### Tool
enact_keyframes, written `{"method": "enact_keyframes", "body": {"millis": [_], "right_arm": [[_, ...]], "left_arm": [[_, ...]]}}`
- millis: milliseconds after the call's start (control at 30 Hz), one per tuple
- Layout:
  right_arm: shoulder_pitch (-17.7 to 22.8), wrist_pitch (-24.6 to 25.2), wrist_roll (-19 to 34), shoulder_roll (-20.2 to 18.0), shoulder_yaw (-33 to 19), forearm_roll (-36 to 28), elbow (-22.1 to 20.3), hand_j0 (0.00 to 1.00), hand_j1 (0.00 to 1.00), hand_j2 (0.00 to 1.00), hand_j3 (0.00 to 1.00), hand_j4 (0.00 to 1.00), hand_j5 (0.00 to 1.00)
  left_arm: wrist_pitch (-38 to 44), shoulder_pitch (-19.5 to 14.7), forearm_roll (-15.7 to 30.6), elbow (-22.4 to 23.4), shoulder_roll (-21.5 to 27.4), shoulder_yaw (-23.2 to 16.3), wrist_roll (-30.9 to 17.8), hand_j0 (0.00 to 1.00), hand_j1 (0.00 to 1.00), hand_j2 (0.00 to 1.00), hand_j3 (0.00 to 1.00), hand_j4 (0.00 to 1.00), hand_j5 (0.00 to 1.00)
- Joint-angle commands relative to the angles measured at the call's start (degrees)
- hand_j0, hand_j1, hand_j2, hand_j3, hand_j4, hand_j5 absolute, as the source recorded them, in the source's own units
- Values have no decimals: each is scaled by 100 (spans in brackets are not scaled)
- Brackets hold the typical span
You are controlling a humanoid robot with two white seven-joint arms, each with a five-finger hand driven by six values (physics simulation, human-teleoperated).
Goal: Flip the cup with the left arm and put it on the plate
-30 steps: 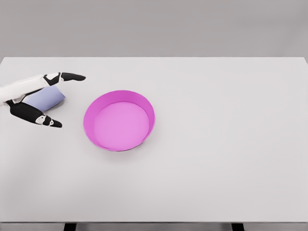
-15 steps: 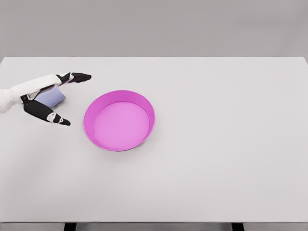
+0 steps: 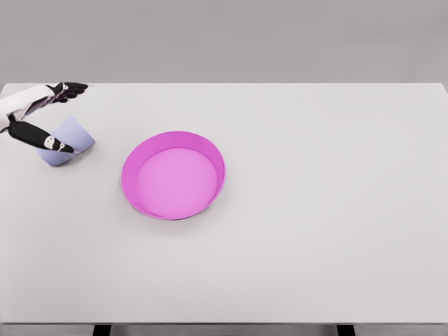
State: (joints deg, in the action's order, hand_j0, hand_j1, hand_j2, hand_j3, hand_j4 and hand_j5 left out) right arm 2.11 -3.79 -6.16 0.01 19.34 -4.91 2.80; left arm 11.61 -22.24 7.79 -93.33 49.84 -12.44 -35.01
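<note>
Pulled back left and farther off since a moment earlier: left hand, fingers spread, thumb lying across the cup, perhaps touching. Lay on its side, left of the plate, ungrasped; flip not begun.

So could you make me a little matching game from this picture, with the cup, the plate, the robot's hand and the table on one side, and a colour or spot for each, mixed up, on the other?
Things:
1. cup
2. plate
3. left hand
4. table

Descriptions:
A. magenta, near the middle
B. white, carries everything
C. pale lavender, far left
D. black fingers, at the left edge

Pairs: 1-C, 2-A, 3-D, 4-B
</note>
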Motion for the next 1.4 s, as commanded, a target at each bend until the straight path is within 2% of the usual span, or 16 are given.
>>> {"method": "enact_keyframes", "body": {"millis": [0, 100, 267, 433, 600, 933, 1100, 1200, 1367], "right_arm": [[0, 1, 0, -1, 0, -1, 1, 100, 100, 100, 100, 100, 100], [0, 1, 0, -1, 0, -1, 1, 100, 100, 100, 100, 100, 100], [0, 1, 0, -1, 0, -1, 1, 100, 100, 100, 100, 100, 100], [0, 1, 0, -1, 0, -1, 1, 100, 100, 100, 100, 100, 100], [0, 1, 0, -1, 0, -1, 1, 100, 100, 100, 100, 100, 100], [0, 1, 0, -1, 0, -1, 1, 100, 100, 100, 100, 100, 100], [0, 1, 0, -1, 0, -1, 1, 100, 100, 100, 100, 100, 100], [0, -8, 0, -1, 0, -10, 1, 100, 100, 100, 100, 100, 100], [0, 1, 0, -1, 0, -1, 1, 100, 100, 100, 100, 100, 100]], "left_arm": [[439, 0, -41, 263, -36, 31, 1, 100, 100, 100, 100, 100, 100], [694, 0, 12, 421, -334, 5, 1, 100, 100, 100, 100, 100, 100], [694, -53, 38, 430, -466, 31, 1, 100, 100, 100, 100, 100, 100], [694, -185, -163, 826, -554, -30, 1, 100, 100, 100, 100, 100, 100], [694, -281, -577, 782, -563, -30, 1, 100, 100, 100, 100, 100, 100], [685, -281, -577, 834, -721, -39, 1, 100, 100, 100, 100, 100, 100], [685, -351, -577, 1019, -747, -39, 1, 100, 100, 100, 100, 100, 100], [685, -597, -594, 1265, -748, -364, 1, 100, 100, 100, 100, 100, 100], [694, -598, -612, 1309, -862, -373, 1, 100, 100, 100, 100, 100, 100]]}}
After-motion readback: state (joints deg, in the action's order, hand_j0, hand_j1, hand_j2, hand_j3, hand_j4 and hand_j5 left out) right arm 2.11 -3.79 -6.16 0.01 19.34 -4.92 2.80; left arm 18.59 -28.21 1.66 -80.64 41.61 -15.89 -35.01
